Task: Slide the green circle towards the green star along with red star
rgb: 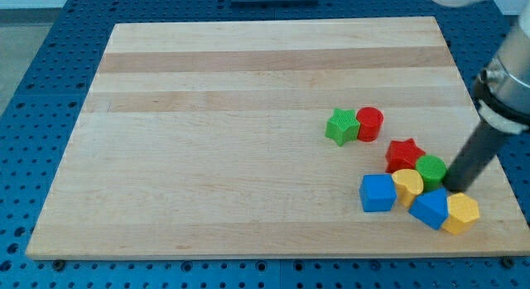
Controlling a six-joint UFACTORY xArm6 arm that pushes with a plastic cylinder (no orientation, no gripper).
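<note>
The green circle [431, 170] lies at the view's lower right, touching the red star [404, 154] on its upper left. The green star [341, 127] sits further up and left, touching a red circle [369, 123] on its right. My tip [456, 188] is the lower end of the dark rod and rests just right of the green circle, at its lower right edge.
A yellow block [407, 185], a blue cube [378, 193], a second blue block [430, 208] and a yellow hexagon [460, 213] cluster below the green circle. The wooden board [248, 140] ends close below and right of them, over a blue perforated table.
</note>
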